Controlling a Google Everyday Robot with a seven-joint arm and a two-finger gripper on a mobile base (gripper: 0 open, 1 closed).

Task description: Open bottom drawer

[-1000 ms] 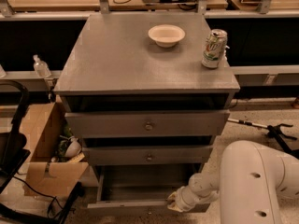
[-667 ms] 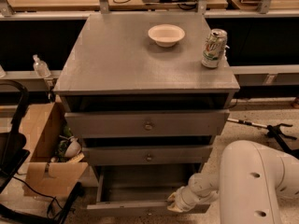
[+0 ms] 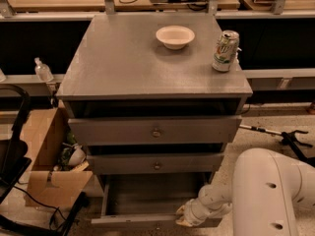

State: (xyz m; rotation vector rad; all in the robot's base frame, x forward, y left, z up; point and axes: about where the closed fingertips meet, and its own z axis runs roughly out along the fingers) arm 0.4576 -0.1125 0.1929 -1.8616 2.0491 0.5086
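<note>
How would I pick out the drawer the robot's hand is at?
Find the grey cabinet with a white bowl and a can on top. Go down its three drawers to the bottom drawer, where the gripper sits at the front edge. Unlike the two above, it is pulled far out, its inside showing.

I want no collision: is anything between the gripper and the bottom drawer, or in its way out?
Nothing visible. The gripper sits at the front panel of the bottom drawer, which is pulled out; the space ahead is unseen.

Matt grey wooden bottom drawer [image 3: 147, 196], smooth white gripper [image 3: 185, 219] at its front
</note>
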